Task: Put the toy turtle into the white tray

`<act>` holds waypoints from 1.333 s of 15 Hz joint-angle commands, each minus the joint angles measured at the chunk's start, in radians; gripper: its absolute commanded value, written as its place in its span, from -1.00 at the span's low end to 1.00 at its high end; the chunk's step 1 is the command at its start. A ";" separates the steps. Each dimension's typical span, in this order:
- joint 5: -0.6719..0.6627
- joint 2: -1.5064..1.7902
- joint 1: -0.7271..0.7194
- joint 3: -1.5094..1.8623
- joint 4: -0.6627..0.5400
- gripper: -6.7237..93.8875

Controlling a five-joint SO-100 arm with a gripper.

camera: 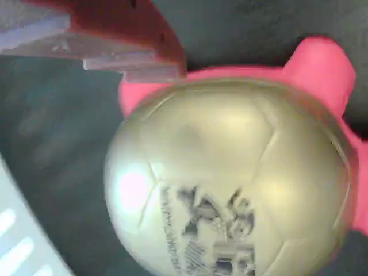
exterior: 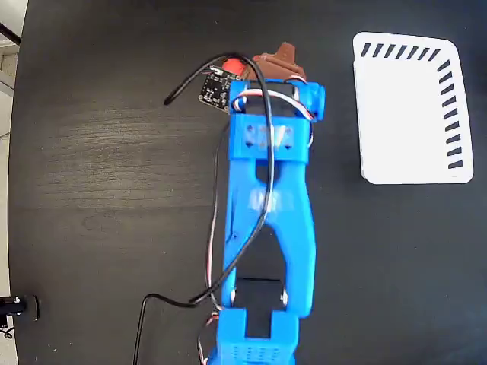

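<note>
The toy turtle (camera: pixel 230 184) fills the wrist view: a shiny golden domed shell with a dark printed mark, and red-pink limbs sticking out at the top and right. A red finger (camera: pixel 115 29) of my gripper reaches in from the upper left, its tip against the shell's rim; the other finger is out of frame. In the fixed view my gripper (exterior: pixel 278 64) points toward the top of the picture, and the arm hides nearly all of the turtle. The white tray (exterior: pixel 411 106), slotted along its top and right edges, lies well to the right of the gripper.
The blue arm (exterior: pixel 266 205) runs up the middle of the dark table (exterior: pixel 106 167), with a small camera board (exterior: pixel 215 87) and loose cables at its wrist. A pale slotted edge (camera: pixel 17 247) shows at the lower left of the wrist view.
</note>
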 commanded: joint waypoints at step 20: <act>0.091 -0.276 0.025 -0.344 0.040 -0.72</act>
